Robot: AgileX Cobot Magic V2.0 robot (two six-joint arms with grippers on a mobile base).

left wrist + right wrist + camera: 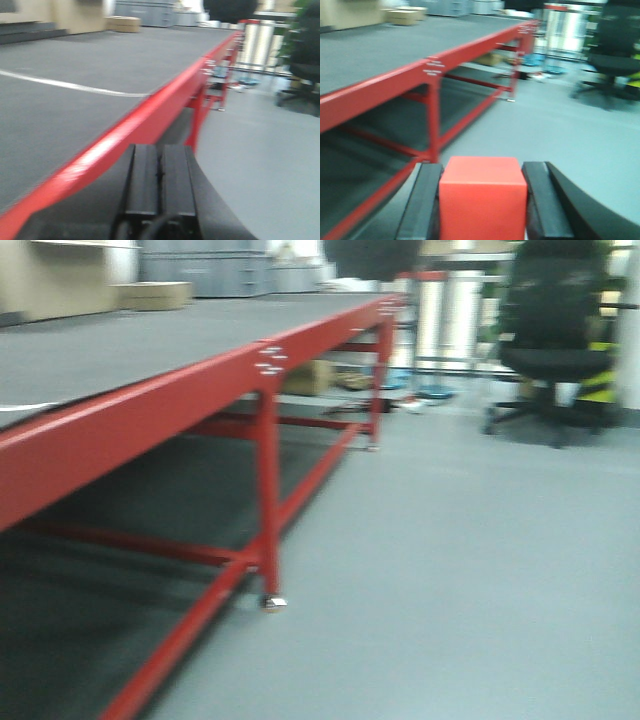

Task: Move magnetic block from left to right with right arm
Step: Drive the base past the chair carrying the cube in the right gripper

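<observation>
In the right wrist view the magnetic block (482, 200), a plain red cube, sits squeezed between the two black fingers of my right gripper (482, 170), which is shut on it and held over the grey floor beside the table. My left gripper (160, 155) shows in the left wrist view with its black fingers pressed together and nothing between them, just off the red table edge (130, 135). Neither gripper appears in the front view.
A long red-framed table (150, 400) with a grey top runs from near left to far centre. A cardboard box (155, 295) and grey cabinets (205, 270) stand at its far end. A black office chair (555, 340) is at the right on the grey floor (450, 570).
</observation>
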